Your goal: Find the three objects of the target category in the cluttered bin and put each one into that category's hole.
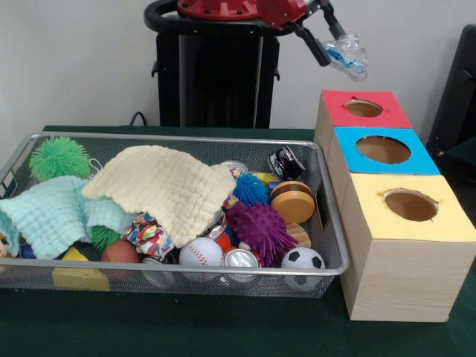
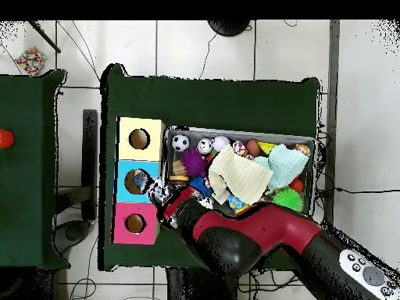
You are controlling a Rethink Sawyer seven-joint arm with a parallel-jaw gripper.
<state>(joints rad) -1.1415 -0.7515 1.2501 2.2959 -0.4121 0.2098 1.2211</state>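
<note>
Red and black arm reaching out, raised, end effector (image 1: pixel 338 46) clamped on a crumpled clear object

Green table (image 1: pixel 186 327) bearing bin (image 1: pixel 178 139), boxes (image 1: pixel 405 245)

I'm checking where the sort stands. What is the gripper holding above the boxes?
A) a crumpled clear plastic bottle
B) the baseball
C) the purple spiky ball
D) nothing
A: in the front view the gripper is closed on a crumpled clear plastic bottle in the air above the red-topped box, while the purple spiky ball and the baseball lie in the bin.
</note>
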